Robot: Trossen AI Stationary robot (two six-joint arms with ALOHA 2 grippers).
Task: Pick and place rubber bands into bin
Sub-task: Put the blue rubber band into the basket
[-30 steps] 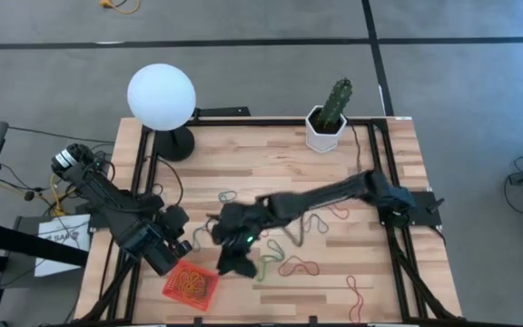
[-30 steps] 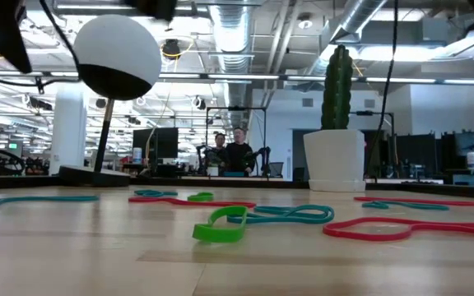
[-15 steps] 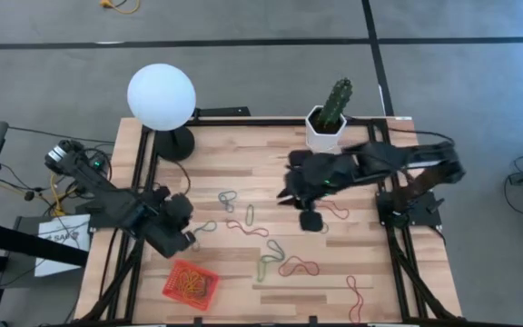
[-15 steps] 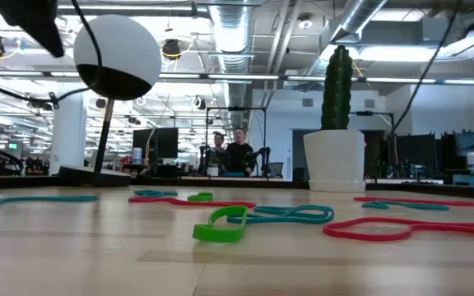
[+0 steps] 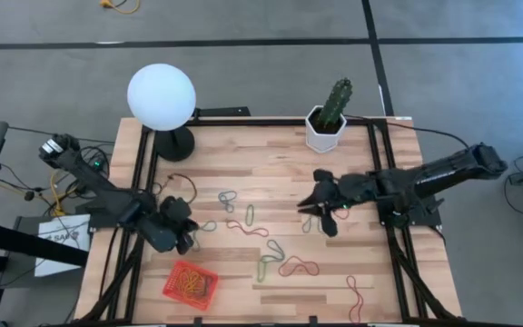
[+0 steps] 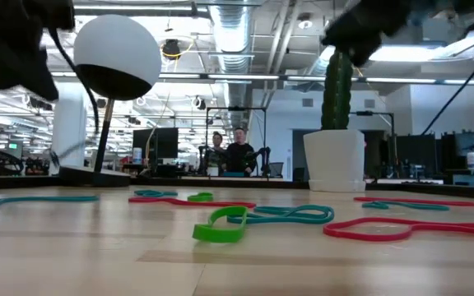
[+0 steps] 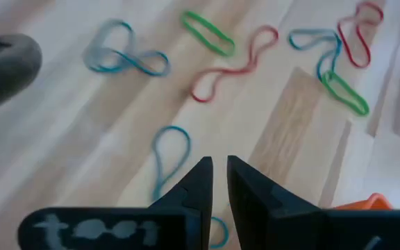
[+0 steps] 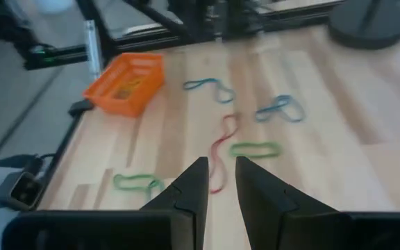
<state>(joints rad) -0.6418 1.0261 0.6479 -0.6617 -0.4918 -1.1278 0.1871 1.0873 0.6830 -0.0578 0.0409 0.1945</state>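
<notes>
Several rubber bands in red, green and blue lie flat across the middle of the wooden table, such as a blue one (image 5: pixel 228 198), a green one (image 5: pixel 250 214) and a red one (image 5: pixel 298 266). The orange bin (image 5: pixel 192 284) stands near the near-left corner with bands inside. My left gripper (image 5: pixel 178 229) hovers just beyond the bin, fingers nearly together, above a blue band (image 7: pixel 169 156). My right gripper (image 5: pixel 320 204) hangs over the table's right half, fingers nearly together, empty; a red band (image 8: pixel 221 149) lies ahead of it and the bin (image 8: pixel 127 83) farther off.
A lamp with a white globe (image 5: pixel 161 95) stands at the far-left corner and a cactus in a white pot (image 5: pixel 328 123) at the far edge. Black frame rails run along both table sides. People (image 6: pixel 229 152) stand far behind the table.
My right gripper has swung from beside the bin across the table toward the right and far edges, and now hangs over the right half. My left gripper still hovers just beyond the bin. The bands on the table have not moved.
</notes>
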